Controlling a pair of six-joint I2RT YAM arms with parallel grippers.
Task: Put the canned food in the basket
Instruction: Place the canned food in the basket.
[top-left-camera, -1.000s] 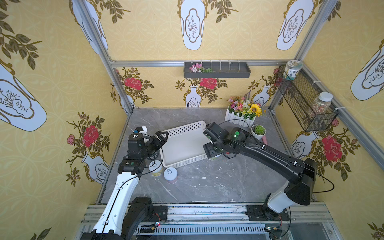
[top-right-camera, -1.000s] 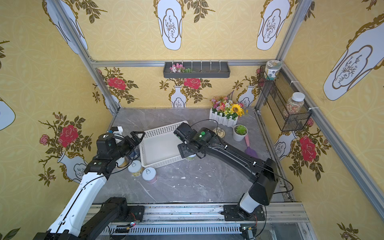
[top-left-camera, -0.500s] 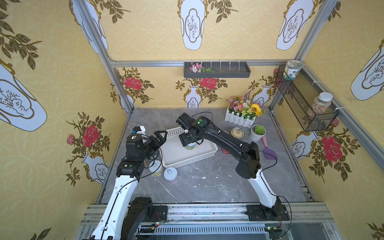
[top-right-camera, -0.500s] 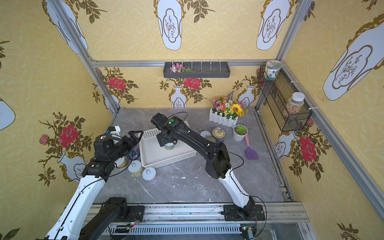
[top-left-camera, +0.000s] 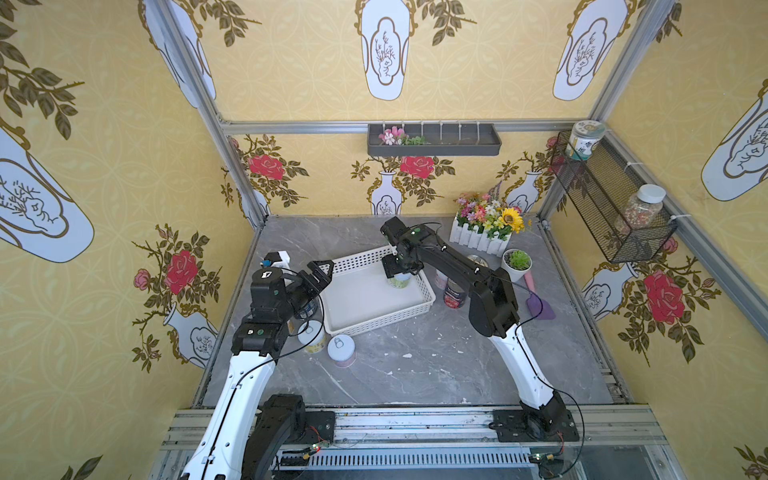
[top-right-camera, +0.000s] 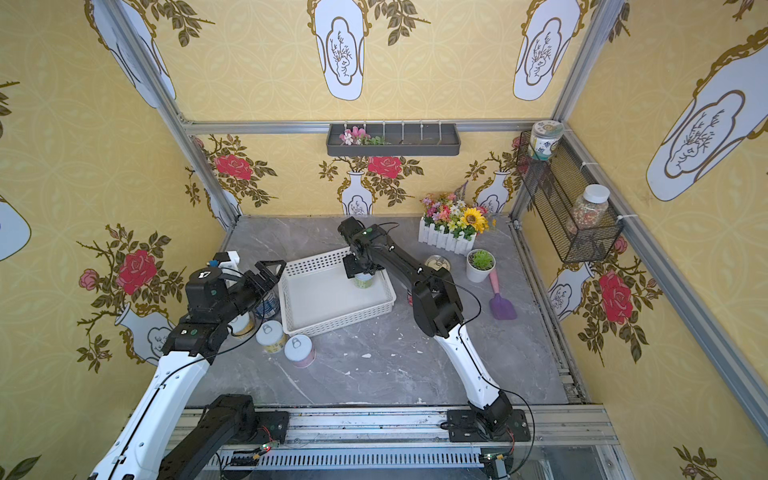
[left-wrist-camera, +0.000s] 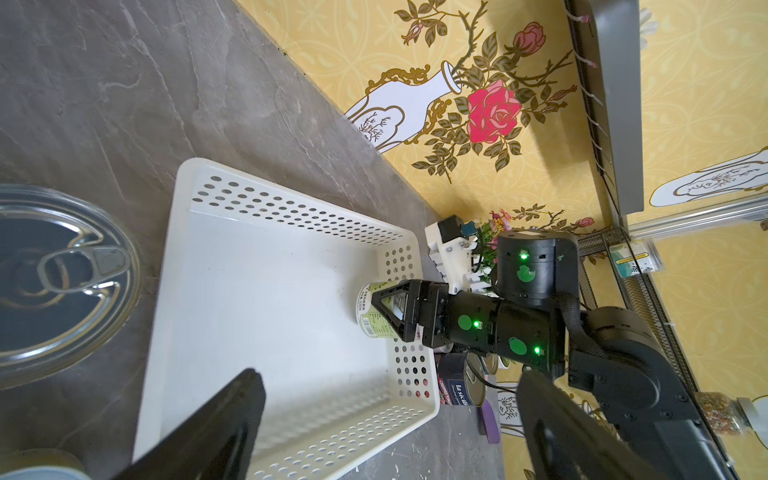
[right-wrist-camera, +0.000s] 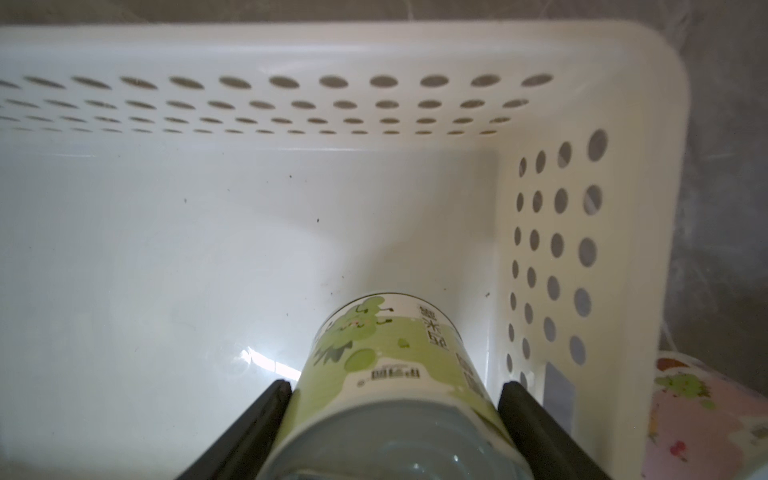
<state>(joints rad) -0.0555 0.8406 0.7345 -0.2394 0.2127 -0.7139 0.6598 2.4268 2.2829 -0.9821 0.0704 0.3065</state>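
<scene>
At basket 2 o'clock: right gripper clamps green can upright, at or just above its floor. Placing step. Next: release, lift straight clear. Left gripper wide open, empty, at 9 o'clock.

place: staged lab booth | cues: aluminium frame, floral wallpaper panels

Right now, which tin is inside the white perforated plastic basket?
The green-labelled cylindrical tin, gripped in the right hand near the white perforated basket's corner. Every other one, like the pink-labelled tin, stands outside on the grey tabletop.
</scene>
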